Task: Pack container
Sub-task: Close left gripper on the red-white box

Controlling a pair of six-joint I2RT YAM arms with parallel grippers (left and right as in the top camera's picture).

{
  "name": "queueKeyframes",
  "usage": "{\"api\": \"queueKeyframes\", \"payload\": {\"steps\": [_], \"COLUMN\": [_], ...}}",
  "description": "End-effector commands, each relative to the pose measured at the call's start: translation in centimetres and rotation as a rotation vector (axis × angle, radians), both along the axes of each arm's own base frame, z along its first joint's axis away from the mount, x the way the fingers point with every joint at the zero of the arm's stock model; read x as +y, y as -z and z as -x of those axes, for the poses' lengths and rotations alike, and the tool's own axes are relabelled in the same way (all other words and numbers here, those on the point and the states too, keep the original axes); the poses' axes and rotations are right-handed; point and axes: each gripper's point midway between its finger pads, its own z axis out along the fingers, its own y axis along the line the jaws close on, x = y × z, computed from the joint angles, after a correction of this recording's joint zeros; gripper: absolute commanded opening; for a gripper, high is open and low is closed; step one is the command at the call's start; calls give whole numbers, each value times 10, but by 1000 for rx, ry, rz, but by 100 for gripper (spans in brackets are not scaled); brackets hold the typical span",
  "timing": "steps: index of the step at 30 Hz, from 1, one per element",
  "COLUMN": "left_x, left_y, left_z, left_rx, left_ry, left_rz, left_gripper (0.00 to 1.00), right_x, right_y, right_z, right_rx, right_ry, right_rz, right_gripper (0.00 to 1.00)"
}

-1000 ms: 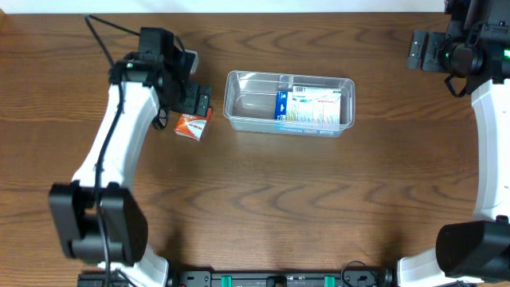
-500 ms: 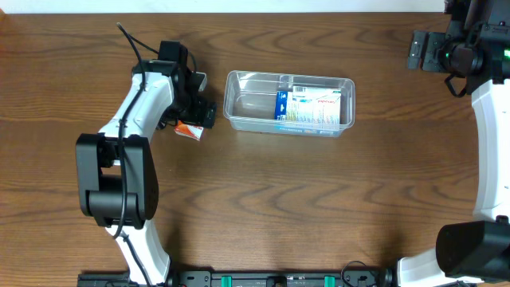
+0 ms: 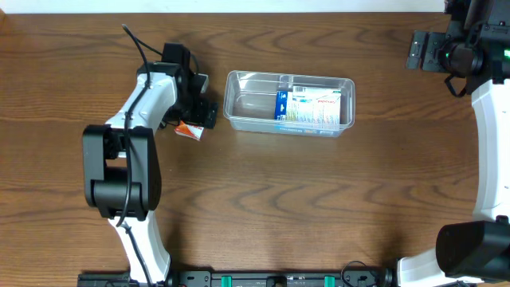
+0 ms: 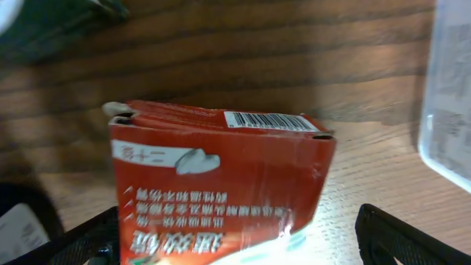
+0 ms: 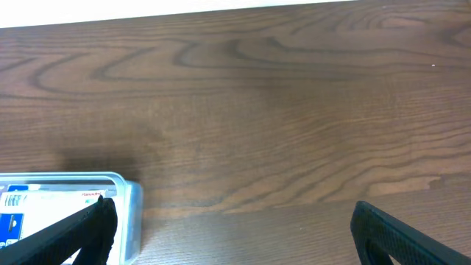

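Left gripper (image 3: 198,117), jaws spread, straddles the red box (image 4: 221,177) just left of the container (image 3: 249,104), lower than before. Right gripper (image 5: 234,232), jaws spread, remains far right of the unmoved container.

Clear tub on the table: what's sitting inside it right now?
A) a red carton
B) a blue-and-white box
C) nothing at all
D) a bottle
B: a blue-and-white box lies at one end of the container, while the red carton sits outside it.

Red box (image 4: 221,184) shows barcode and Chinese characters.
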Motion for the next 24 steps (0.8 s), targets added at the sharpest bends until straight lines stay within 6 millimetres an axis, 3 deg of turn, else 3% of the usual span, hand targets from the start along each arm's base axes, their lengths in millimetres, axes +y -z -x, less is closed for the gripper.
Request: {"api": "queueKeyframes", "payload": {"steps": [1,19,24], "left_x": [2,2,2], "left_y": [5,6,7], "left_z": [-2,1,1], "left_rx": [5,14,18], "left_ry": [8,7,-19], "left_rz": [-15,-15,-13], "left_gripper": [98,99,93], "right_x": [-3,-3,-3], "right_y": [-1,-1,-1], "right_z": [0,0,0], "right_rx": [-3,-3,-3], "right_ry": [19,19,19], "right_rz": [-4,-4,-4], "right_gripper": [99,99,99]}}
